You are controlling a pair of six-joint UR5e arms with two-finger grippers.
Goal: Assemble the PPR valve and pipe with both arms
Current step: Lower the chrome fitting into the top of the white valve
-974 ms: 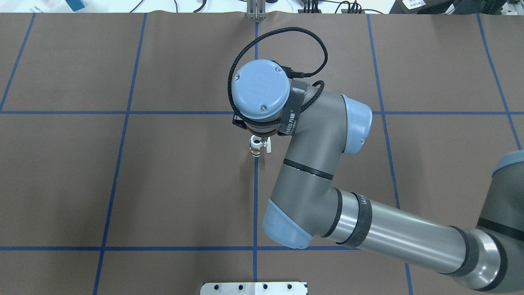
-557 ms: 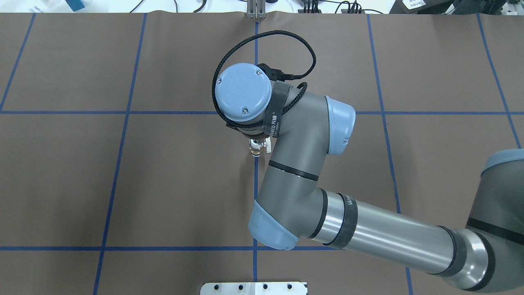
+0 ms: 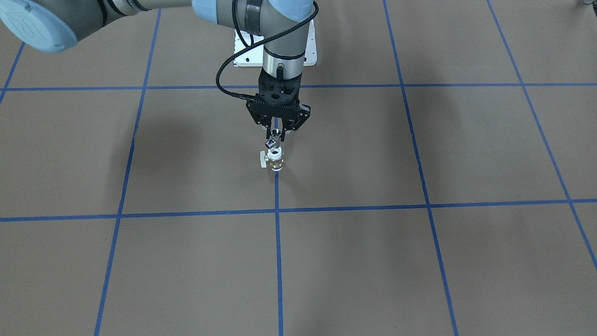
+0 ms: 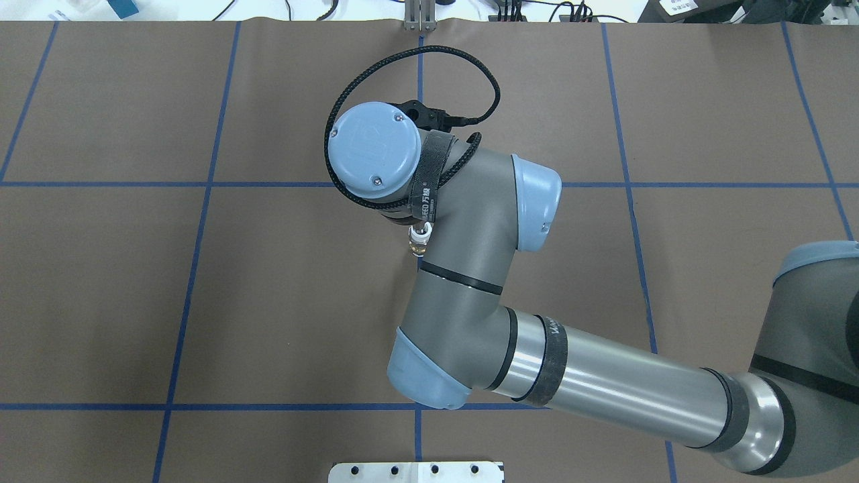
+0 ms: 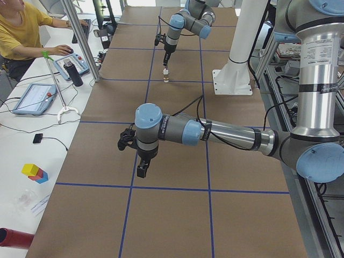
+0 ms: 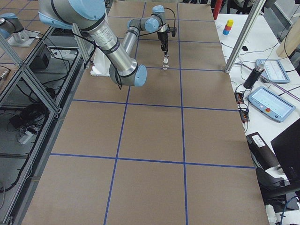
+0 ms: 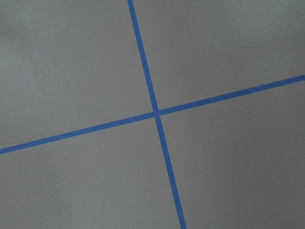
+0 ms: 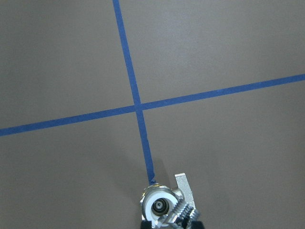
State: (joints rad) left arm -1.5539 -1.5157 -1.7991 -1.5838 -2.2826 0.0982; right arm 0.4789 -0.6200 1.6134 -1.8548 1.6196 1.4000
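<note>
Nothing holds the PPR valve (image 3: 275,161), which stands alone on the tabletop (image 3: 373,256). So if the right claw (image 3: 277,132) pushes the pipe (image 3: 274,138) down a bit crooked, I think the valve could tip or the pipe could jam. The right claw pinches the pipe at its tips, just above the valve's open top. The left claw (image 5: 142,167) hangs well apart; I cannot tell if it is wide.

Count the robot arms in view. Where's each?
2. The right arm is mid-table, right gripper holding the pipe over the PPR valve. The left arm hangs over the table toward its left end.
</note>
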